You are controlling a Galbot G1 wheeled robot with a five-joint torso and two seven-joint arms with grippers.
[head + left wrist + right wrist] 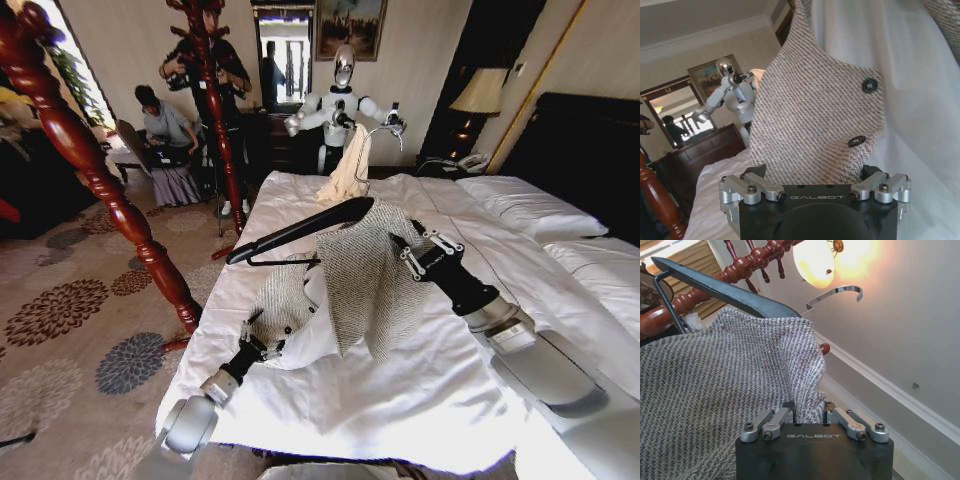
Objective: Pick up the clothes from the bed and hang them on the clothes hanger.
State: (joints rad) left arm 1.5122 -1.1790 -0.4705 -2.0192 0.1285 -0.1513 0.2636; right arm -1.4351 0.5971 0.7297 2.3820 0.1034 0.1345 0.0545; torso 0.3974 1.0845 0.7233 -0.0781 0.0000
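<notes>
The jacket (365, 275) hangs in the air over the bed (450, 390), draped on the clothes hanger (300, 228); one hanger arm pokes out bare toward the robot's left, the other is under the tweed; the metal hook (385, 130) points up and away. The jacket's white lining (310, 335) spills down and touches the duvet.

Right gripper (408, 243) is up at the jacket's shoulder, near the hanger; in the right wrist view its fingers (790, 412) are pressed together on a fold of the tweed (725, 390), w/ the hanger bar (720, 287) just above the cloth. Left gripper (262, 342) is low, near the bed's left edge, at the jacket's lower hem; in the left wrist view the jaws sit wide apart w/ the buttoned front panel (815, 120) hanging between them; can't tell if either finger touches the cloth.

Around: a carved red-brown wooden post (110, 190) stands just left of the bed; white pillows (525, 205) lie at the right by the dark headboard (585, 150); a cream-yellow garment (345, 170) hangs from another robot's hand at the far end of the bed; patterned carpet (90, 330) to the left.
</notes>
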